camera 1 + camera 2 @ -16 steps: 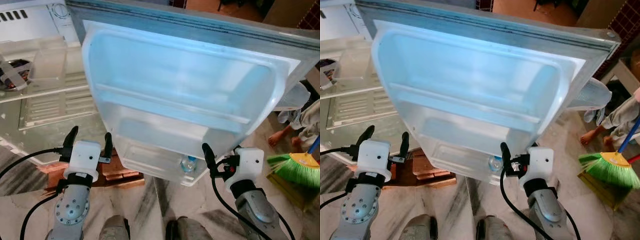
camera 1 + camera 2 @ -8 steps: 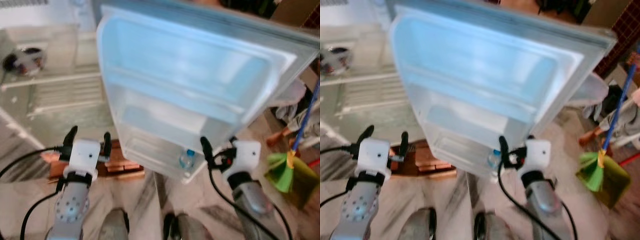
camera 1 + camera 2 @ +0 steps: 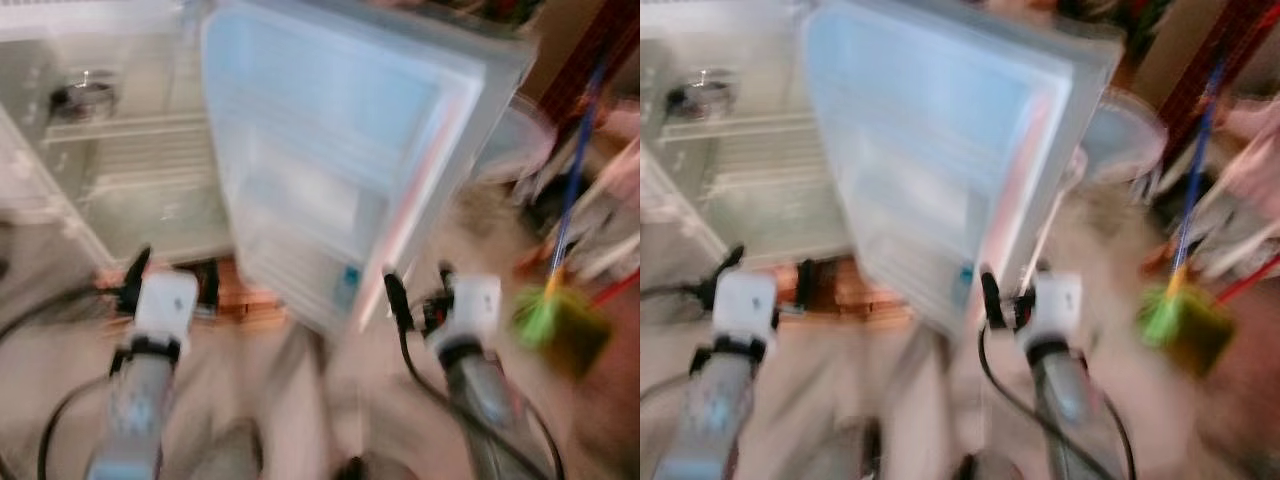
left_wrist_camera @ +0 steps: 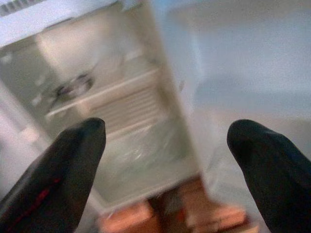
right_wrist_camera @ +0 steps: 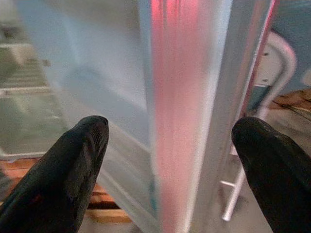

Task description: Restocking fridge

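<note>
The fridge door (image 3: 330,150) stands open ahead of me, white inside, and I see it at a slant. A small bottle with a blue cap (image 3: 347,285) sits in its lowest door shelf, blurred. To the left lies the fridge interior (image 3: 120,170) with wire shelves. My left gripper (image 3: 170,283) is open and empty, low in front of the interior (image 4: 126,111). My right gripper (image 3: 420,290) is also open and empty, just below the door's outer edge (image 5: 180,97). The head views are motion-blurred.
A dark bowl (image 3: 75,98) rests on an upper fridge shelf. Bricks (image 3: 235,290) prop up the fridge base. On the right floor are a green broom (image 3: 540,310) and a blurred person (image 3: 610,170). A white pipe frame (image 5: 272,97) stands behind the door.
The whole picture has swung and blurred, so the camera has turned; the door now looks more slanted. Both arms keep their raised pose with fingers apart.
</note>
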Motion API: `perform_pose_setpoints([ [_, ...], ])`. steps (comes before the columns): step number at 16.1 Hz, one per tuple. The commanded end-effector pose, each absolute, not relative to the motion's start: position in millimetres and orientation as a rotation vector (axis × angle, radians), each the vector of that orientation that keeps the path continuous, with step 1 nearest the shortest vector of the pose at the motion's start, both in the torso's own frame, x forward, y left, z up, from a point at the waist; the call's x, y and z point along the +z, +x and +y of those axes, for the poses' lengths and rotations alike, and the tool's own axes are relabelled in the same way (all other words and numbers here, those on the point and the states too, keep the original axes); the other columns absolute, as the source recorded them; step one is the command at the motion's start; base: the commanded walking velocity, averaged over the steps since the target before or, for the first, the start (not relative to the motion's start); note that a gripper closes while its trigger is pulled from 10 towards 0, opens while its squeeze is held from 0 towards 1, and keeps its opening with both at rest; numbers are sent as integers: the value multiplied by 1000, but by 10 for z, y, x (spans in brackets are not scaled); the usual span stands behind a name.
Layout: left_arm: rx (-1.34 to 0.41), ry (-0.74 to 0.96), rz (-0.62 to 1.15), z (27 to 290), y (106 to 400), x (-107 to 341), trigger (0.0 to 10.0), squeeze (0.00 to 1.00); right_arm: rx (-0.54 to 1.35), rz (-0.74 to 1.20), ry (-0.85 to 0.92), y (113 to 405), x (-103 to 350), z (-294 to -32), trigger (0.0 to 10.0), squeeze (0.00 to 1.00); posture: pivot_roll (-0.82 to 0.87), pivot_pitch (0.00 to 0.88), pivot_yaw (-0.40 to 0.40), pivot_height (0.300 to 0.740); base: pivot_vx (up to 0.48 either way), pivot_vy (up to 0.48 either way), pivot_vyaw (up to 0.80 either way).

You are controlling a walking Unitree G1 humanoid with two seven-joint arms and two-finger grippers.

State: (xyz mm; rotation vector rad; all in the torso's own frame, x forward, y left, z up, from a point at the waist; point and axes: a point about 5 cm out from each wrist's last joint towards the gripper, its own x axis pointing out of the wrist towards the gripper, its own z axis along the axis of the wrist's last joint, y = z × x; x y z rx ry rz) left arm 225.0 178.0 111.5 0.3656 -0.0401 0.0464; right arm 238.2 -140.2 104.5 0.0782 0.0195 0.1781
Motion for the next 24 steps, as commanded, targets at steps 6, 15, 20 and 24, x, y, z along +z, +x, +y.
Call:
perform_pose_setpoints([
  [6,31,363,-71,1758,2332,1195,10000,0,112,-50,70,2551,1159,-1558,10000,0,163,144,-28,740,0,0,0],
  [15,-43,316,-45,1614,2388,1065,10000,0,88,-80,49,2733,1169,-1541,10000,0,159,116,-46,740,0,-29,0],
  [20,-52,293,-27,1557,2394,1025,10000,0,82,-82,49,2770,1144,-1588,10000,0,145,102,-55,740,0,-267,0],
  [24,-51,283,-30,1557,2409,1029,10000,0,117,-114,51,2842,1209,-1545,10000,0,146,111,-56,740,0,-281,0],
])
